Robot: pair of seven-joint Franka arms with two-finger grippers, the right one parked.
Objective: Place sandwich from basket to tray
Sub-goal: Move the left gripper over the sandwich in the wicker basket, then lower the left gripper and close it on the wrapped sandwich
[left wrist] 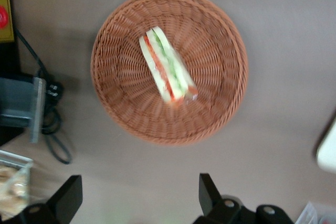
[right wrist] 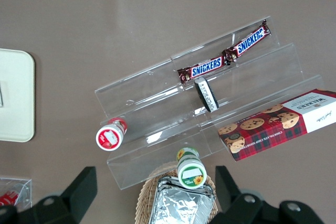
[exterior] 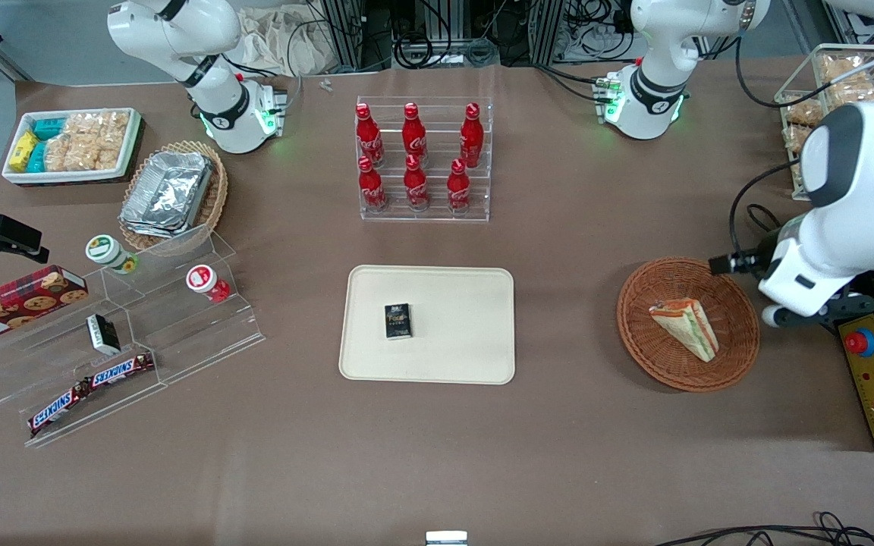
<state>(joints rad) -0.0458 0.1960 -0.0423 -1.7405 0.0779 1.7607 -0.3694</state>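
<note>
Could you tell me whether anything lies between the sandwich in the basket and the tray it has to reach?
Nothing visible: only bare table separates the basket holding the sandwich from the tray. A small dark box lies on the tray. The open gripper hovers above, clear of the sandwich.

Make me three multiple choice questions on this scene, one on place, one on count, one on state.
1. Where is the sandwich?
A. In the basket
B. On the tray
C. On the bare table

2. How many red bottles stand in the rack?
A. Four
B. Six
C. Eight

3. How is the end effector?
A. Shut on the sandwich
B. Open, above the table beside the basket
C. Shut and empty

Key: 1 A, it lies on the weave; 2 B, two rows of three; 3 B, fingers apart with nothing between.
</note>
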